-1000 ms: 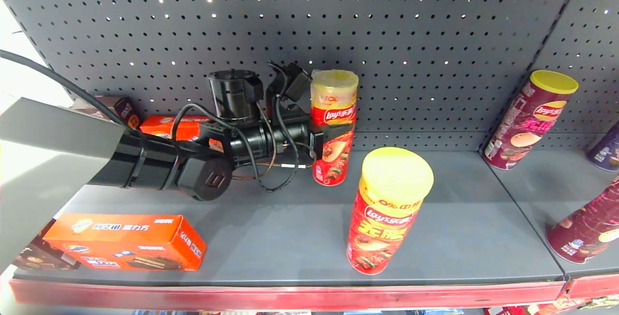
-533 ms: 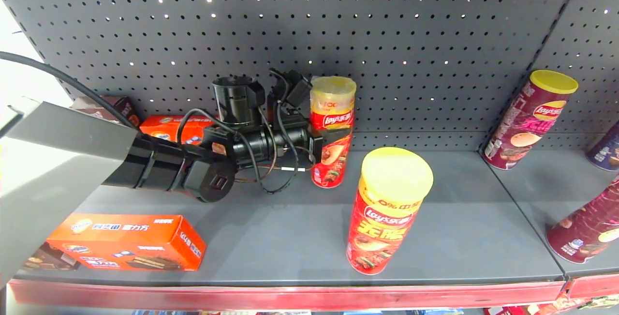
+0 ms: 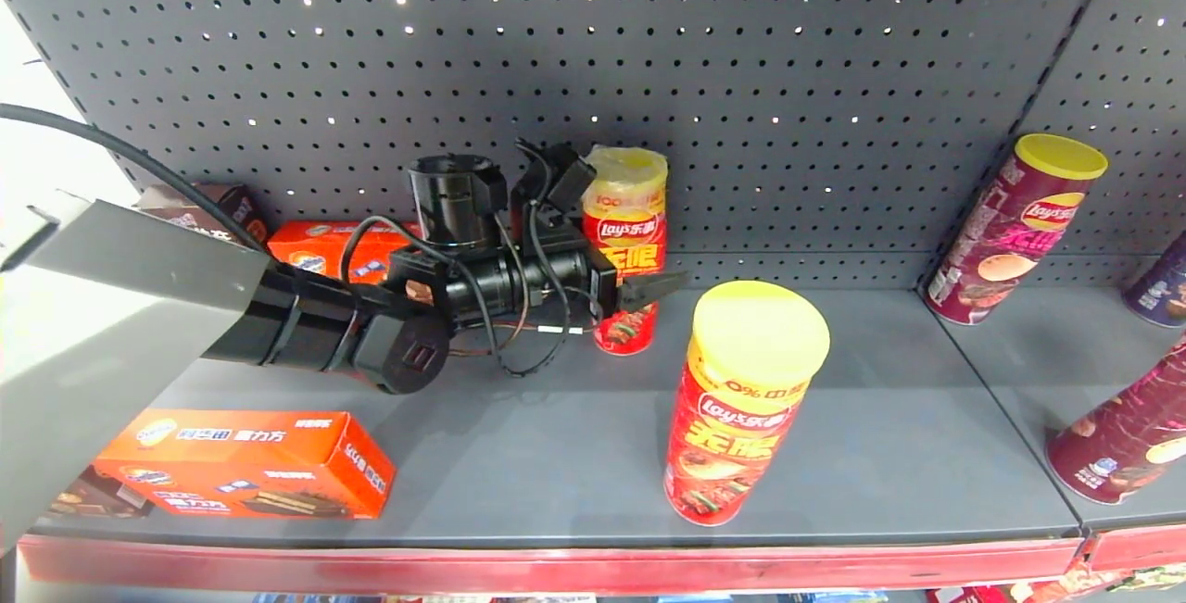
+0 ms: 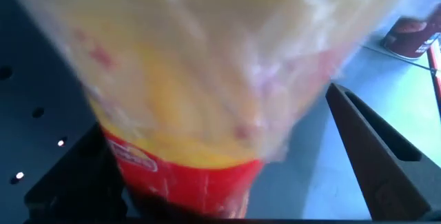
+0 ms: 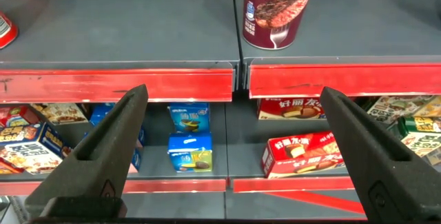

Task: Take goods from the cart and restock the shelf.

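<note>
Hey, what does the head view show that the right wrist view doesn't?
Only the head view: the left hand open at the back red can, a front red can, an orange box and the pegboard wall. Only the right wrist view: the right hand, open and empty, and lower shelves holding blue boxes and red boxes. Both: the grey shelf with its red front edge, and a maroon can standing near that edge.

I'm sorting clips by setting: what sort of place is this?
Most likely a shop aisle: a pegboard-backed shelf, red crisp tubes and an orange biscuit box on it, more boxed snacks below.
</note>
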Robot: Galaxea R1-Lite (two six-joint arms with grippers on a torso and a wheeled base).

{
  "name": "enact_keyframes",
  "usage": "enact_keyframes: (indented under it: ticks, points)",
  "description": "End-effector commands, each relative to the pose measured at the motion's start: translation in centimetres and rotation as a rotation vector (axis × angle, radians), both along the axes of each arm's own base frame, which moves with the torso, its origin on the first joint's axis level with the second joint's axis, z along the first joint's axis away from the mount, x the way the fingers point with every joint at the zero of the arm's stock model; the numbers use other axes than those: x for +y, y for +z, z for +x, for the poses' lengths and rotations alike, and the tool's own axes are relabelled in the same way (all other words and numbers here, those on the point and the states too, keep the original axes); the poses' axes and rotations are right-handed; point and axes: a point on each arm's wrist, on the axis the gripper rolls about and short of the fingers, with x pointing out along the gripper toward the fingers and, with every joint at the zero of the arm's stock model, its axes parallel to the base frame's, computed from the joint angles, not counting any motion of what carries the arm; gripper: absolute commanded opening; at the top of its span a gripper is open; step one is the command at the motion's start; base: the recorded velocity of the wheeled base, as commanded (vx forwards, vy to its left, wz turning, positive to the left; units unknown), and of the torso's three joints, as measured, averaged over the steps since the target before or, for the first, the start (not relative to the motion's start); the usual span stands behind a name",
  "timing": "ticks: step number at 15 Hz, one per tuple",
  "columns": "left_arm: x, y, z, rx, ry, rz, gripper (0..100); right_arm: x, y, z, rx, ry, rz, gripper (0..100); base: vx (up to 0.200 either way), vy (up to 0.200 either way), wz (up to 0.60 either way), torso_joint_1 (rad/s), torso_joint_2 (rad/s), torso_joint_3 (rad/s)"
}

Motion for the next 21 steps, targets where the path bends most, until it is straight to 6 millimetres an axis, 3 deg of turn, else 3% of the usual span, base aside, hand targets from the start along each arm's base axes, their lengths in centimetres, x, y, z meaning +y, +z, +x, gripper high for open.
enact_keyframes:
  ticks: [1,4,6,11,15,19,21]
  points:
    - [1.0,0.9,-1.2,0.003,0.008,0.001,100,0.0,0.0,0.0,0.002,0.001,0.000,100,0.000,0.000,0.00,0.000,0.00,0.000]
    - [2.4,0.7,-4.1,0.048,0.027,0.024,100,0.0,0.0,0.0,0.002,0.001,0.000,100,0.000,0.000,0.00,0.000,0.00,0.000]
    - [3.0,0.7,-4.9,0.055,0.109,0.036,100,0.0,0.0,0.0,0.002,0.001,0.000,100,0.000,0.000,0.00,0.000,0.00,0.000]
    - [3.5,1.2,-5.2,0.035,0.296,0.047,100,0.0,0.0,0.0,0.002,0.001,0.000,100,0.000,0.000,0.00,0.000,0.00,0.000]
    - [3.9,0.4,-5.3,0.017,0.438,0.096,100,0.0,0.0,0.0,0.002,0.001,0.000,100,0.000,0.000,0.00,0.000,0.00,0.000]
    - [5.4,1.5,-7.7,0.002,0.492,0.094,100,0.0,0.0,0.0,0.002,0.001,0.000,100,0.000,0.000,0.00,0.000,0.00,0.000]
    - [6.3,1.5,-8.0,-0.005,0.530,0.114,100,0.0,0.0,0.0,0.002,0.001,0.000,100,0.000,0.000,0.00,0.000,0.00,0.000]
